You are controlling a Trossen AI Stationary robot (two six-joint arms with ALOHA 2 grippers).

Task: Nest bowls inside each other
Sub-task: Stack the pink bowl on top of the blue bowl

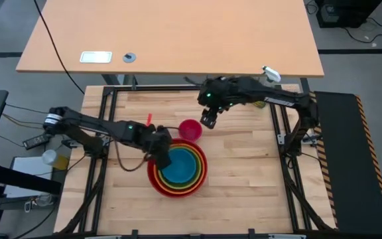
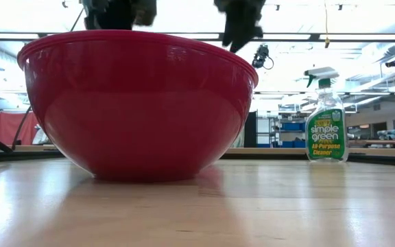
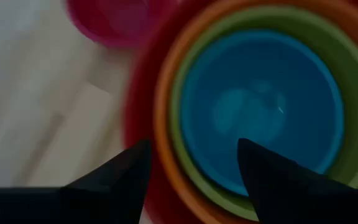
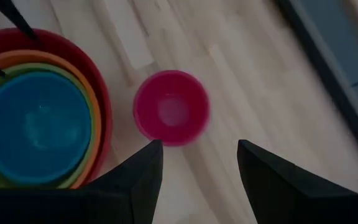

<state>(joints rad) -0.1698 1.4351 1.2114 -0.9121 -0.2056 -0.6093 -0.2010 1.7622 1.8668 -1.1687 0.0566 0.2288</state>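
The red bowl [image 1: 154,179] stands on the wooden table near its middle, with the orange bowl [image 1: 201,174], the green bowl [image 1: 196,170] and the blue bowl [image 1: 178,168] nested inside it. The small magenta bowl [image 1: 190,129] stands alone on the table just beyond the stack. My left gripper [image 1: 160,157] hovers open above the stack's left rim; in its wrist view [image 3: 191,168] the fingers straddle the rims without touching. My right gripper [image 1: 209,121] hangs open above the table just right of the magenta bowl [image 4: 171,107], with nothing between its fingers [image 4: 197,163].
A clear spray bottle [image 2: 326,120] with a green label stands at the table's far right edge. A light wooden desk [image 1: 171,33] lies beyond the table. Bare wood lies to the right of and in front of the stack.
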